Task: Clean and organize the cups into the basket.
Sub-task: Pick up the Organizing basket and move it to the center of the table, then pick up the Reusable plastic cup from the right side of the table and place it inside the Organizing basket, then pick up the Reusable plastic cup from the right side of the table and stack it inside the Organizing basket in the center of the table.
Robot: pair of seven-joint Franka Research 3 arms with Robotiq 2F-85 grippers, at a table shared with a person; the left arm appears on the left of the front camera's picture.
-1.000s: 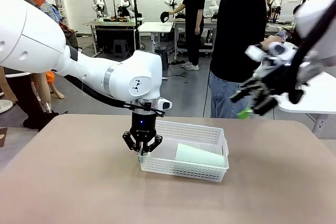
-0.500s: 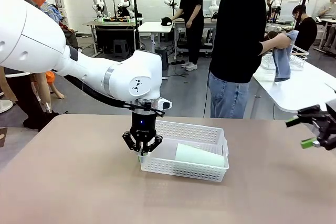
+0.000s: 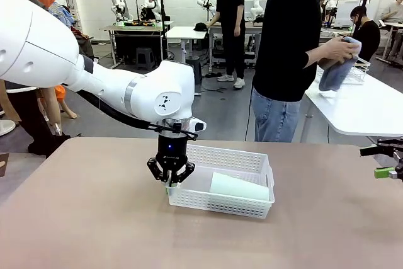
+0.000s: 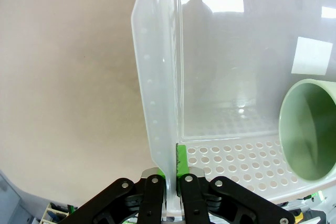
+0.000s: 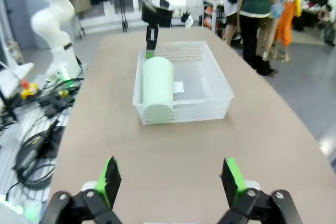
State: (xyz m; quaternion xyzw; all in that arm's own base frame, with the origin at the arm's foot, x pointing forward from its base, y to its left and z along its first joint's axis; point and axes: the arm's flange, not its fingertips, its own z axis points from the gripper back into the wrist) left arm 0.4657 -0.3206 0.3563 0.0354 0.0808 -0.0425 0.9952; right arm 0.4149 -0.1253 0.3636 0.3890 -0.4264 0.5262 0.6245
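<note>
Left hand (image 3: 170, 183) clamped on basket (image 3: 220, 203) wall; mint cup (image 3: 239, 188), white label (image 5: 178, 86) inside

Brown tabletop (image 3: 94, 218), person in black top (image 3: 289, 36) — holding blue cloth (image 3: 334, 77), white side table (image 3: 359, 111) beyond

White left arm (image 3: 94, 77) reaches in from the table's left edge to mid-table, wrist vertical. Black left gripper (image 3: 170, 183) points straight down, green-padded fingers (image 4: 181, 160) pinched tight on the left end wall of the white perforated plastic basket (image 4: 157, 103). Black right gripper (image 3: 378, 162) hangs at the table's right edge, fingers spread wide, nothing between them.
</note>
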